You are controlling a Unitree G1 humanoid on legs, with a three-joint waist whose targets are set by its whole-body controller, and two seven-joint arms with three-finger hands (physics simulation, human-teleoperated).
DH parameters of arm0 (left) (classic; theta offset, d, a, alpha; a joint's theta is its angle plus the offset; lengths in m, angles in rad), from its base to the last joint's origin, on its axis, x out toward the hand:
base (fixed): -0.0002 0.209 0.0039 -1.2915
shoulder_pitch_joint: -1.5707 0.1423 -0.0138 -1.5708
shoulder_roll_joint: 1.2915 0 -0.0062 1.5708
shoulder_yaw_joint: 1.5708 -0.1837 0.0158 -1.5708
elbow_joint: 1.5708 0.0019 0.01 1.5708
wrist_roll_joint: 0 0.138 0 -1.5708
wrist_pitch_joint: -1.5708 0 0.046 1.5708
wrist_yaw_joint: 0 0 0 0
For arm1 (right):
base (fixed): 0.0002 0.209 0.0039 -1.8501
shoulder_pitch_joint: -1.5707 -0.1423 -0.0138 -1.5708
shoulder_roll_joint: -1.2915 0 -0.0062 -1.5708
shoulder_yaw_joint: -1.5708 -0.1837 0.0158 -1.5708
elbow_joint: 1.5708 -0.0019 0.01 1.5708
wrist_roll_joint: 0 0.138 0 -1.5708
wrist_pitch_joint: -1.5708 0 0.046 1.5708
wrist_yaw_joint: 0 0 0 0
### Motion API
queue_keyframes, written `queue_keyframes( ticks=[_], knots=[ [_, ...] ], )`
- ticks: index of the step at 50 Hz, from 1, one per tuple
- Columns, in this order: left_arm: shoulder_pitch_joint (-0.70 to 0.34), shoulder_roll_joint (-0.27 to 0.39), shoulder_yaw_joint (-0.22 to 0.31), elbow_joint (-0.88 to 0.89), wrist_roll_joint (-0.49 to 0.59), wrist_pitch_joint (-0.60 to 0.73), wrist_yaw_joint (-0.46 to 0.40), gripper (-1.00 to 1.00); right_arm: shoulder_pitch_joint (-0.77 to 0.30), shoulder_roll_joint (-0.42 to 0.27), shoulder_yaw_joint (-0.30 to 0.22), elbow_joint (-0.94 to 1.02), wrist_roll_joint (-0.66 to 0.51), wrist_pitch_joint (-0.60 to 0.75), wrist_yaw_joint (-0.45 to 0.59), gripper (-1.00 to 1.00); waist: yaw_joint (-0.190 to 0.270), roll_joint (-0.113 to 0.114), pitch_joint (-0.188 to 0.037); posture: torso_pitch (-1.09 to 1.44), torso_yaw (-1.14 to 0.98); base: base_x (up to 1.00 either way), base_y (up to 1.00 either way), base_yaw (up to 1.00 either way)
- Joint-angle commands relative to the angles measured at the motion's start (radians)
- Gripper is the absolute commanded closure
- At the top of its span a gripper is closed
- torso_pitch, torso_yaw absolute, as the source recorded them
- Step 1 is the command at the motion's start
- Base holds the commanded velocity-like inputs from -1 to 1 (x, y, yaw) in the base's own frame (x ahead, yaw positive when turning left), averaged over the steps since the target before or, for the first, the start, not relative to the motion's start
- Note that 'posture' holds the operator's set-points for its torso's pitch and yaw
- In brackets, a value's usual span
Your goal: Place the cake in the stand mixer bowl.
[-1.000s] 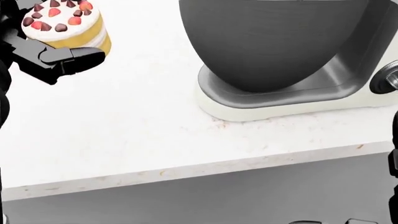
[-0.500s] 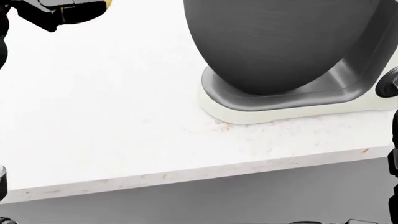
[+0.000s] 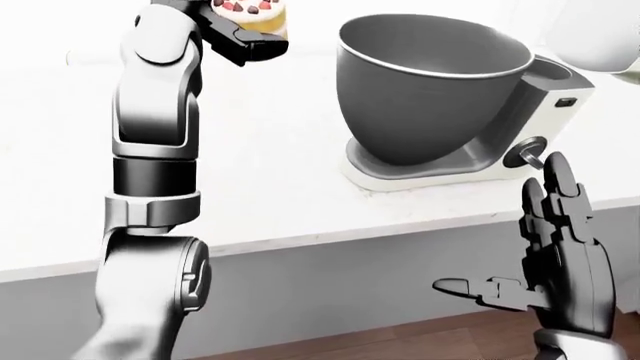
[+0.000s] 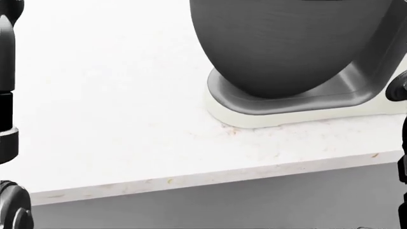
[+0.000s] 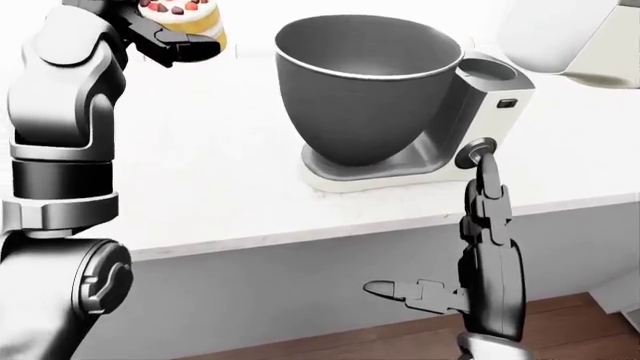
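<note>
Lifted cake [image 5: 186, 16] in left hand [image 5: 165, 34] left head view.

One cake [image 5: 186, 16], white-frosted with red and dark toppings, sits in the grip of the one left hand [image 5: 168, 36], raised high at the top of the eye views. One stand mixer [image 3: 540, 112] stands on the one white counter [image 3: 270, 157], to the right of and below that hand, and carries one dark metal bowl [image 3: 432, 90] and one round knob [image 3: 527, 151] on its side. One right hand [image 3: 555, 251], fingers spread and holding nothing, points up past the counter edge, fingertips at the knob. Two robot arms show in all.
</note>
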State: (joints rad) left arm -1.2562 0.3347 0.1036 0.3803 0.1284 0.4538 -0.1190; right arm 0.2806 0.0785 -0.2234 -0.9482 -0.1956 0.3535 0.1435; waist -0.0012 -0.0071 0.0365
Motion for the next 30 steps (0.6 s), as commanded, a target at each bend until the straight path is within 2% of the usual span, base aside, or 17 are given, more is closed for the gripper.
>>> queue_keyframes(
  ticks=[1, 30],
  knots=[
    [-0.054, 0.011, 0.008, -0.020, 0.007, -0.048, 0.010, 1.00, -0.006, -0.002, 0.001, -0.034, 0.002, -0.036, -0.005, -1.00, 0.000, 0.001, -0.023, 0.00, 0.00, 0.00, 0.00, 0.00],
    [-0.236, -0.039, -0.020, 0.254, 0.050, -0.171, 0.018, 1.00, 0.012, 0.006, -0.005, -0.015, 0.016, -0.073, -0.003, -1.00, 0.001, -0.006, -0.023, 0.00, 0.00, 0.00, 0.00, 0.00]
  ],
)
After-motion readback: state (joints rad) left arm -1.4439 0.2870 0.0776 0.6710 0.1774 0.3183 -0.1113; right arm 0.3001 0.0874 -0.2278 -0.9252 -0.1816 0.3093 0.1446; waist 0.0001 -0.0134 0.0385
